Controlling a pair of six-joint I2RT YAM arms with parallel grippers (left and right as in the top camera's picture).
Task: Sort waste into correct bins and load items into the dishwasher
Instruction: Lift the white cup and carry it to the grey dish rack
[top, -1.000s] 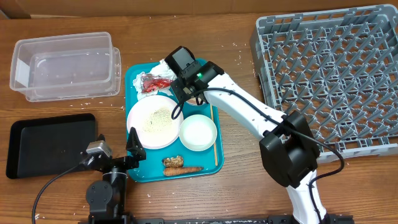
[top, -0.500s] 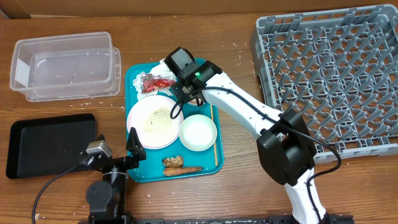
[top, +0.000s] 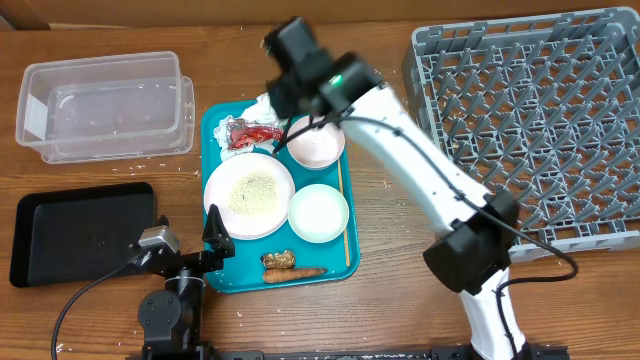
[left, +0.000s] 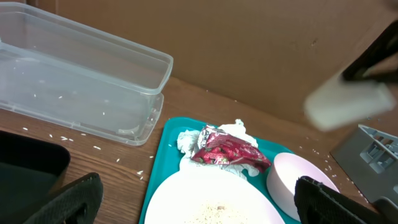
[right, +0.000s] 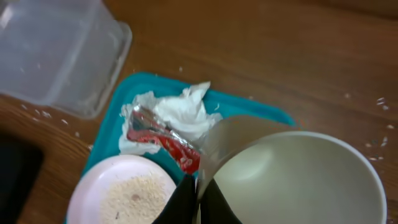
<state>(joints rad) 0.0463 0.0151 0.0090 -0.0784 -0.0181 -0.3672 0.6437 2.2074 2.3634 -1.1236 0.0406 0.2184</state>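
1. Pinching tight, the right gripper (right: 196, 193) has its jaws clenched on the rim of a white bowl (right: 298, 180), with the rim caught between the two dark fingers.
2. The bowl sits mouth up over the far end of the tray (top: 212, 118), just beside the tissue (right: 180, 112) and the red wrapper (right: 158, 140). It looks raised off the tray, though I can't say that for certain from here.
3. What the next move turns on is this: the rack (top: 530, 110) lies off to the robot's right of the bowl, well apart, with bare wood between them.
4. The bowl hangs on the rack side of the fingers. A carry to the right would probably send the bowl ahead and the gripper after it.
5. A round bowl has no long axis to line up. It is held at one edge only, though, so I'd expect it to tip or swing on the way over.
6. The left gripper (left: 199, 211) is spread wide and empty, low at the near edge of the tray with the plate (top: 248, 195) in front of it.
7. That puts the left arm farther from the rack, and the right arm is the nearer one.
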